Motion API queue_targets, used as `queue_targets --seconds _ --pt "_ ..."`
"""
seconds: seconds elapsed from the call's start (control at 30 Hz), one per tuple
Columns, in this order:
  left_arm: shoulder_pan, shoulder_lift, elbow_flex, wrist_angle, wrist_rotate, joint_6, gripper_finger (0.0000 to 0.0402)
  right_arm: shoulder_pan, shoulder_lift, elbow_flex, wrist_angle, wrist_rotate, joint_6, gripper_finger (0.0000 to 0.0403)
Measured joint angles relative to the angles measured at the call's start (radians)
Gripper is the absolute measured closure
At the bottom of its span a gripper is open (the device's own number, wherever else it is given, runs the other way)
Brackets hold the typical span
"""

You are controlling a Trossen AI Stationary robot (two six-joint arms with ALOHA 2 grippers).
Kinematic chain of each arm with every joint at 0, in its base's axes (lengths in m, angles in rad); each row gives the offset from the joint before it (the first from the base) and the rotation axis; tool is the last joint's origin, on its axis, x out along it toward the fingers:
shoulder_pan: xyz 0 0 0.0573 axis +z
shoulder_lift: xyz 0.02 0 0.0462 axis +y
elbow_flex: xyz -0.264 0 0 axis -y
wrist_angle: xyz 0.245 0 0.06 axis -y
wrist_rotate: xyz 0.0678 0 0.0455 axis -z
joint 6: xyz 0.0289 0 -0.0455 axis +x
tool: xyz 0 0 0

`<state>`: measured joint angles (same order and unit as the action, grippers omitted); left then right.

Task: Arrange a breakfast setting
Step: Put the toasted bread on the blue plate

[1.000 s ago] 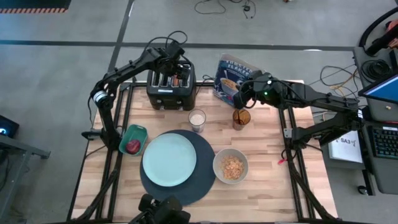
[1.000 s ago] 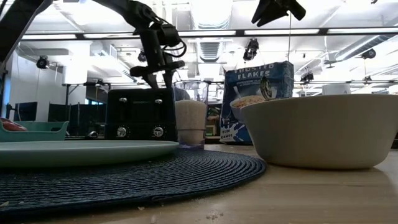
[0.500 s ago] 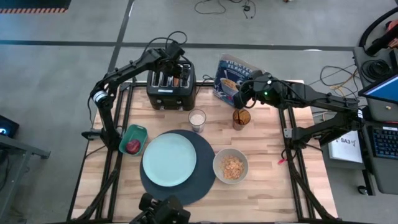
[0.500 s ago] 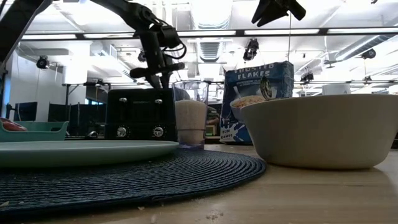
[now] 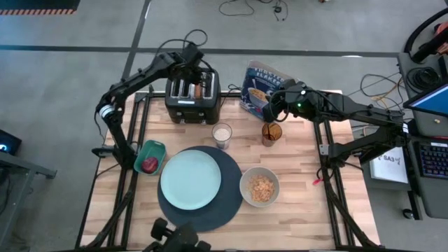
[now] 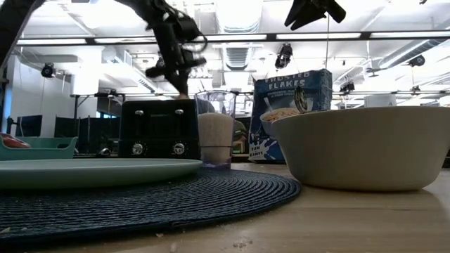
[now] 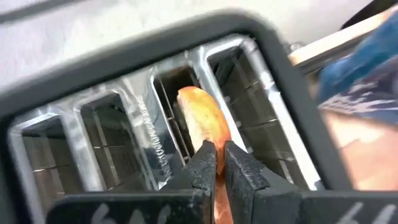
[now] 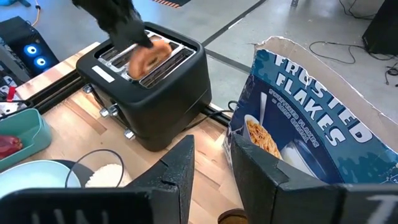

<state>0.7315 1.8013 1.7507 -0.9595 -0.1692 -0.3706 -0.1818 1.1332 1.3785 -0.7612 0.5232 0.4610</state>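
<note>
Over toaster (image 5: 192, 98), bagel (image 7: 200, 122) between left gripper (image 7: 216, 163) jaws

We see the plate (image 5: 190, 180) lying on the round mat (image 5: 226, 207) at the table's (image 5: 301, 210) near middle, with the bowl (image 5: 260, 187) just right of it. The small dish (image 5: 158, 148) sits left of the plate, the fruit (image 5: 150, 164) inside it. Behind stand the toaster (image 5: 183, 106), a bagel (image 5: 198, 89) in one slot, the clear glass (image 5: 222, 135), the amber glass (image 5: 271, 132) and the cereal box (image 5: 255, 82) farthest back.
</note>
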Motion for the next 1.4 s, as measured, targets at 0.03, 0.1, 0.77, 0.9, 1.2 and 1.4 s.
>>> queue_targets --seconds 0.03,0.1,0.77,0.9,1.2,1.4 --pt "0.000 -0.016 0.010 -0.010 0.001 0.004 0.0400 0.000 0.000 0.000 0.000 0.000 0.000 0.0309" --pt "0.000 -0.047 0.026 -0.036 0.007 0.023 0.0400 0.000 0.000 0.000 -0.001 0.000 -0.006 0.0310" --pt "-0.567 -0.384 0.108 -0.505 0.154 0.347 0.0401 -0.007 0.000 0.000 -0.001 0.029 -0.128 0.0314" --pt "-0.779 -0.435 -0.075 -0.403 0.081 0.194 0.0401 -0.022 0.005 0.000 0.001 0.029 -0.166 0.0309" --pt "-0.976 -0.439 -0.470 -0.257 -0.129 -0.208 0.0401 -0.065 0.042 0.000 0.013 0.027 -0.272 0.0313" --pt "-0.977 -0.419 -0.548 -0.233 -0.117 -0.321 0.0401 -0.071 0.066 0.000 0.016 0.019 -0.297 0.0312"
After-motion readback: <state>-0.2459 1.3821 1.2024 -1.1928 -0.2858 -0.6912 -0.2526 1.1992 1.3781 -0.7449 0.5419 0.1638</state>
